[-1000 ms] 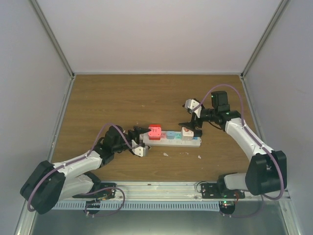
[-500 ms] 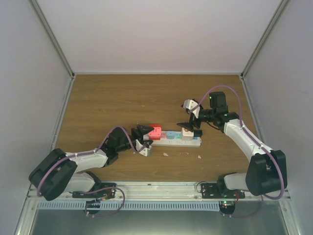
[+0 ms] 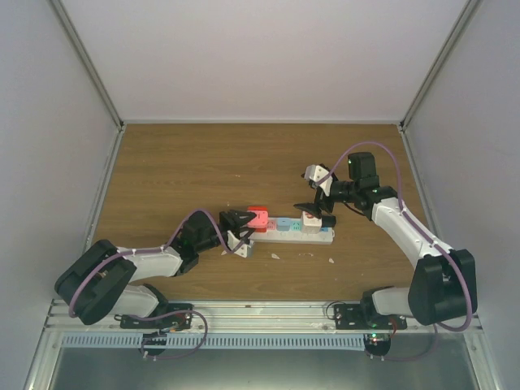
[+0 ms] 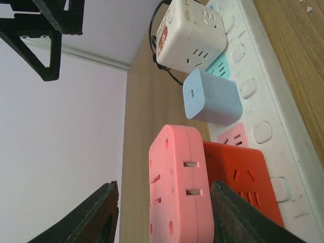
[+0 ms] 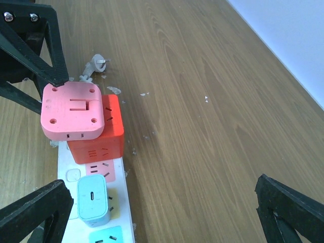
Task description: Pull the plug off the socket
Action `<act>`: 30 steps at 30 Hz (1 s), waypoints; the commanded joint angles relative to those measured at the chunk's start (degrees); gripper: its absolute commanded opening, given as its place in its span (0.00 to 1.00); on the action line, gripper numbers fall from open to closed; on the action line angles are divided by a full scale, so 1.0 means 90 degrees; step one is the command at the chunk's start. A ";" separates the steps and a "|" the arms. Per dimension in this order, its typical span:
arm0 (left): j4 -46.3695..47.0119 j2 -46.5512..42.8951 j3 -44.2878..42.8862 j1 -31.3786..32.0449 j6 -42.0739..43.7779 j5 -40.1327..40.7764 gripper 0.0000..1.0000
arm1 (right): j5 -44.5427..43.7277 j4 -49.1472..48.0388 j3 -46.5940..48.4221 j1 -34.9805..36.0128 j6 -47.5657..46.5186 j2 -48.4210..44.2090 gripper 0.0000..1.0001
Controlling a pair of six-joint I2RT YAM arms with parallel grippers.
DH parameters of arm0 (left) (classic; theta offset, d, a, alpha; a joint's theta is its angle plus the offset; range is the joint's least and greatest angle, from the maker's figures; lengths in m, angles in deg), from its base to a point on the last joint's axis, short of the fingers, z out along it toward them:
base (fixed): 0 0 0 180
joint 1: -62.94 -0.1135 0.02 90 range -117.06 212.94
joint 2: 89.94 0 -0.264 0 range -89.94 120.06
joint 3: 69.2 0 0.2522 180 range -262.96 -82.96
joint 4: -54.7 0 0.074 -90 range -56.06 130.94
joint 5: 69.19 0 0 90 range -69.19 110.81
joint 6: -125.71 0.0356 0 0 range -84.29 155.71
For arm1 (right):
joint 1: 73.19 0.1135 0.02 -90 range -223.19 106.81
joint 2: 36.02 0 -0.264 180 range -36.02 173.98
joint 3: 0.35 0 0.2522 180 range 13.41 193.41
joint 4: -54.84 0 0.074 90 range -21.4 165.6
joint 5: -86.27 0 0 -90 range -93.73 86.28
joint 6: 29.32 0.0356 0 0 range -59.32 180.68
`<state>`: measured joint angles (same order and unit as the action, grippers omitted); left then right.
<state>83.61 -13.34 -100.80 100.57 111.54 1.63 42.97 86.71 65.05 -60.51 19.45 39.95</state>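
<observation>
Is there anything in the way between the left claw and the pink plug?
Nothing visible does. The left gripper is open, a finger either side of the pink plug on the red adapter.

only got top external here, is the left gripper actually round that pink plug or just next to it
observer: round it. The left wrist view shows the left gripper open, with the pink square plug between its fingers, not clamped.
operator: whats the plug sitting in
observer: it is stacked on a red cube adapter, which sits on the long white power strip.
operator: and the right gripper
observer: the right gripper is open wide, gripping nothing; a pale blue charger shows just inside one finger.
</observation>
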 commanded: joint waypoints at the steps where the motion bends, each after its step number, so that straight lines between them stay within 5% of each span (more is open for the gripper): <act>1: 0.0281 -0.0147 -0.0160 0.0048 -0.0243 -0.0081 0.49 | 0.0047 -0.0059 -0.0058 0.0056 0.0016 -0.0052 1.00; 30: -0.2900 0.0298 -0.1944 -0.0625 -0.1764 -0.1388 0.25 | 0.0348 -0.0814 -0.0290 0.0886 0.0224 0.0511 1.00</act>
<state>62.15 -11.87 -116.10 96.44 98.97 -6.72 44.63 83.21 62.89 -54.89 19.95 43.20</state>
